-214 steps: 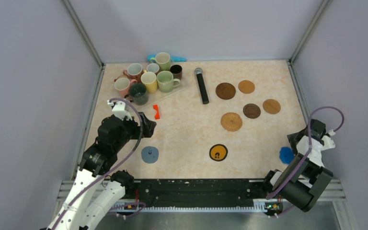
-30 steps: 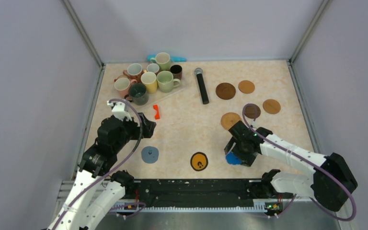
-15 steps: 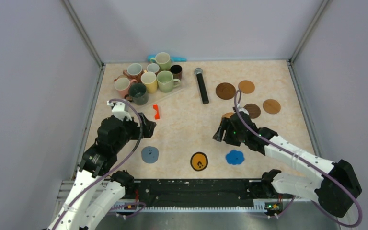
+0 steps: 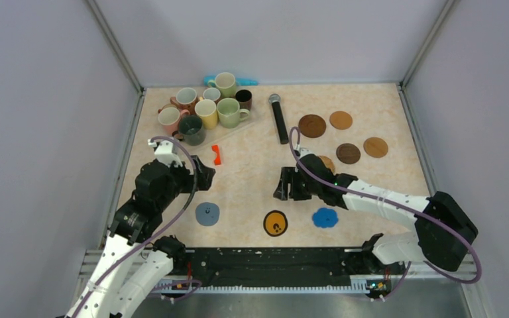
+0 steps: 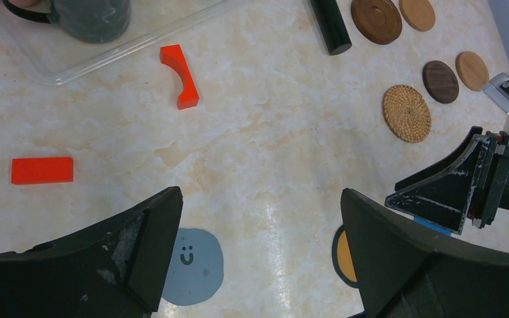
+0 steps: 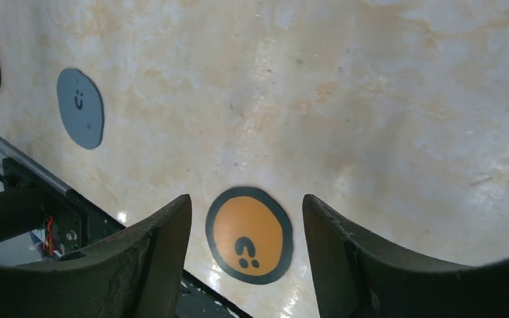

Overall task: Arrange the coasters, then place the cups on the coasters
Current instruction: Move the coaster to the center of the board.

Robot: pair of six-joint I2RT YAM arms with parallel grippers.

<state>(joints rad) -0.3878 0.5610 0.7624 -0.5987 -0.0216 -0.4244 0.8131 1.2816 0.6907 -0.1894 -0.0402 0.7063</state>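
Left hand: the left hand (image 4: 202, 177) hung over the left-centre of the overhead view, fingers spread wide, nothing between them.
Right hand: the right hand (image 4: 283, 184) sat at the centre of the overhead view, pointing to frame left. Its fingers stood apart with nothing gripped.
Row of coasters: three lay flat along the lower part of the surface (image 4: 252, 165), well apart. These were the grey-blue coaster (image 4: 207, 213) at left, the black-and-yellow coaster (image 4: 276, 222) in the middle and the blue scalloped coaster (image 4: 325, 217) at right.
Wooden coasters: four wooden coasters (image 4: 348, 153) lay flat in the upper right, none touching.
Axis: all discs were round, so none had a long axis.
Print direction: in the right wrist view the dark mark on the black-and-yellow coaster sat toward the disc's lower edge. In the left wrist view the face on the grey-blue coaster read upright.
Cups: the cups (image 4: 205, 109) stood upright and packed together in the upper left, mouths up.
Handles: the pale green cup (image 4: 228, 111) pointed its handle to frame right. The dark green cup (image 4: 191, 129) pointed its handle to frame left.
Microphone: the microphone (image 4: 279, 118) lay with its long axis up-down in the overhead view, head at the upper end.
Red pieces: a curved red piece (image 4: 216, 154) lay below the cups. A red block (image 5: 42, 169) showed only in the left wrist view.
Hidden: the woven coaster (image 5: 407, 112) was largely covered by the right arm in the overhead view.
Cut off: the dark green cup was clipped by the top edge of the left wrist view.
Unclear: the rear cups overlapped, so their count could not be told.
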